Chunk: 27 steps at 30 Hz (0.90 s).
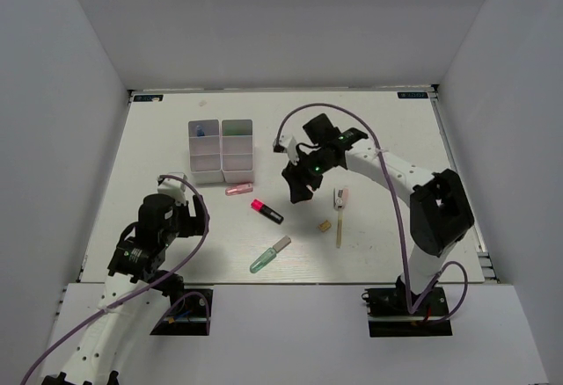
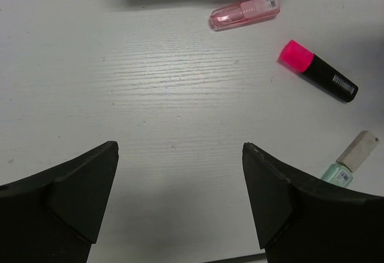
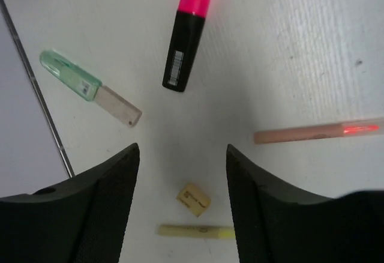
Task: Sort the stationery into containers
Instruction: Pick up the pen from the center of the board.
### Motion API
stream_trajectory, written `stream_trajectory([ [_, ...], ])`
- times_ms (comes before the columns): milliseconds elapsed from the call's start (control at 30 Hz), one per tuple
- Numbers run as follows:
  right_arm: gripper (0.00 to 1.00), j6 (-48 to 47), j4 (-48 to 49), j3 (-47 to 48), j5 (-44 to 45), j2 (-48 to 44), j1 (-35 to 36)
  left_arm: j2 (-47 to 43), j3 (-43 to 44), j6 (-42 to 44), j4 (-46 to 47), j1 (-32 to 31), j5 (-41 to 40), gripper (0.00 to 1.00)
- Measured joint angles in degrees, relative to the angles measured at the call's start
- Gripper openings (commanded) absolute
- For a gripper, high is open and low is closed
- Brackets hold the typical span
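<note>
Stationery lies loose on the white surface (image 1: 158, 139) between the two arms, and neither pincer has any of it. The left pincer (image 2: 180, 149) stands with its fingers wide apart and only bare surface between them. The pink tube (image 2: 244, 12) lies ahead of it and to the right, just in front of the left tray (image 1: 208, 165) and right tray (image 1: 237, 163), which stand side by side. Farther right lies the pink-and-black marker (image 2: 319, 72). At that view's right edge is the pale green marker (image 2: 348, 164), partly hidden behind the right finger.

The right pincer (image 3: 183, 150) is spread too and grips nothing. In its wrist view the tan eraser (image 3: 193, 199) shows in the gap between the fingers, with the wooden pencil (image 3: 193, 231) just past it toward the wrist. From above, both lie apart from the fingers, to the right and nearer the bases. A peach pencil (image 3: 315, 132) lies at the right side of the wrist view. A blue marker (image 1: 201, 127) sits in the left tray's far compartment.
</note>
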Motion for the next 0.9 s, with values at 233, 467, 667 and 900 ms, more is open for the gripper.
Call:
stream_trajectory([
  [233,0.49,1.73,-3.45,3.02,8.72,6.95,5.53,0.0,0.0,-0.02,0.0,-0.02,-0.02,0.94],
  [467,0.77,4.15,-1.38,8.55,14.88,16.46,12.04,0.0,0.0,-0.02,0.0,0.0,-0.04,0.94],
  [667,0.8,4.57,1.51,8.55,18.1,17.84,13.86,0.0,0.0,0.0,0.0,0.0,-0.04,0.94],
  [900,0.78,5.49,4.74,9.05,20.06,19.39,14.38,-0.02,0.0,0.0,0.0,0.0,-0.02,0.94],
])
